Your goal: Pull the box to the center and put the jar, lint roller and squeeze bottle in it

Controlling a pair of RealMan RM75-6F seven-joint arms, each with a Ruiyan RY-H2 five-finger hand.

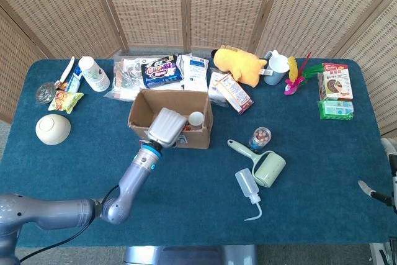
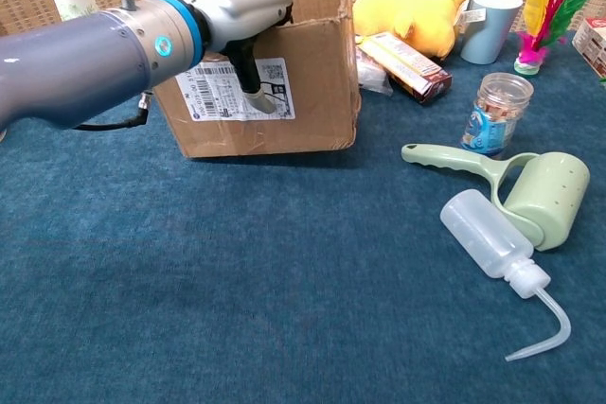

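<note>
**Left robot hand on the box, mid-worktop**

Wicker screen panels stand behind a blue-carpeted worktop (image 1: 186,178). At the far left lie a pale bowl (image 1: 52,128), a snack packet (image 1: 64,100) and a paper cup (image 1: 94,74); their print is too small to read.

The left robot hand (image 1: 166,126) grips the near wall of the cardboard box (image 1: 197,136): its body lies over the rim, and in the chest view a dark finger (image 2: 248,71) presses the outer face, on the white shipping label (image 2: 232,90). The label carries barcodes and a QR code, but its text cannot be read. The box is being moved, open side up, left of centre.

Behind it lie plastic packets (image 1: 160,69) and a yellow plush toy (image 1: 240,64). To the right of the box stands the jar (image 1: 260,138), upright; just beside it the green lint roller (image 1: 263,162) lies flat, with the squeeze bottle (image 1: 248,185) on its side against the roller's drum, its bent spout pointing toward the near edge.

Farther right stand a mug (image 1: 276,67), coloured feathers (image 1: 299,72) and two printed packs (image 1: 336,91), wording unreadable. At the right edge the right robot hand (image 1: 389,181) shows only partly; it is wide open.
</note>
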